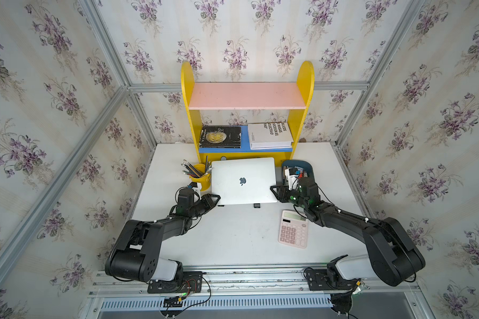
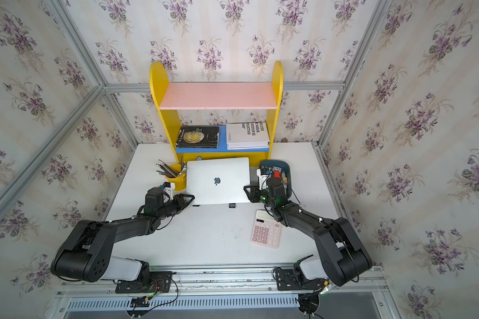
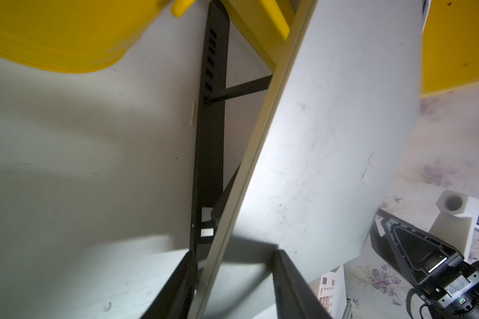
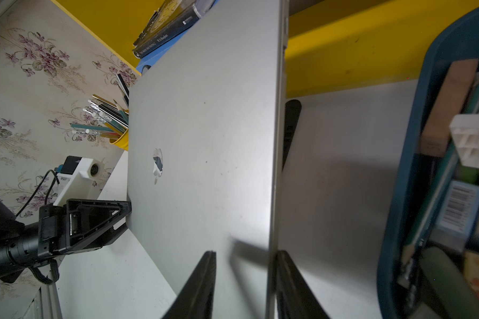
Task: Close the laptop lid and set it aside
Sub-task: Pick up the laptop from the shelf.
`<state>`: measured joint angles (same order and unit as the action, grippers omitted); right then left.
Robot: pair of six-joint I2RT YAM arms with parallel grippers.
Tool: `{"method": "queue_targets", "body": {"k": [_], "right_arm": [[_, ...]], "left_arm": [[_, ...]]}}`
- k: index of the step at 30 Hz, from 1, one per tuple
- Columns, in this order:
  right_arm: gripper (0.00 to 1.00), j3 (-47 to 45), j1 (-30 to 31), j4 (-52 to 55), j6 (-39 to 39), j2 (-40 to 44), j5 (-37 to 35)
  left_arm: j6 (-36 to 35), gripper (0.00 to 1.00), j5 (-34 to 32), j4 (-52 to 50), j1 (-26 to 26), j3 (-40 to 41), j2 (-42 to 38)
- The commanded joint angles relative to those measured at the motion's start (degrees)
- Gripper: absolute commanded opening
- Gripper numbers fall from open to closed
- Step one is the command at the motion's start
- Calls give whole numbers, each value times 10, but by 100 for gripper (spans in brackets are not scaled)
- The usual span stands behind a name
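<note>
Our left gripper (image 1: 217, 197) and right gripper (image 1: 273, 189) point inward toward each other, jaws parted.

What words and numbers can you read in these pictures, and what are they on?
"666": display of the pink calculator.
"THE MOON AND SIXPENCE", "W.S.Maugham": spine of the black book.
"E MASAS.", "ODO EN EL", "OLECTIVO": white book, words cut off.
Apple logo, no words: laptop lid.
Barcode label in the blue tray: too small.
Calculator keys: too small.

black triangular-framed left gripper (image 1: 218, 197) and right gripper (image 1: 272, 188); behind the jaws, matte black arms (image 1: 161, 225), green lights (image 1: 294, 197), thin black cables (image 4: 47, 282), white base shells (image 1: 165, 269).
</note>
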<state>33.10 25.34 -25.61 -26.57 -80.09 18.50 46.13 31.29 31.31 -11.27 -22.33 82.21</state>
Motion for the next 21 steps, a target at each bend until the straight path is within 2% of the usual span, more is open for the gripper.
{"method": "queue_targets", "body": {"k": [1, 21], "right_arm": [[38, 6, 7, -34, -6, 8, 112], [33, -6, 6, -35, -39, 52, 132]], "left_arm": [[8, 43, 52, 48, -4, -2, -7], [12, 35, 62, 16, -5, 3, -85]]}}
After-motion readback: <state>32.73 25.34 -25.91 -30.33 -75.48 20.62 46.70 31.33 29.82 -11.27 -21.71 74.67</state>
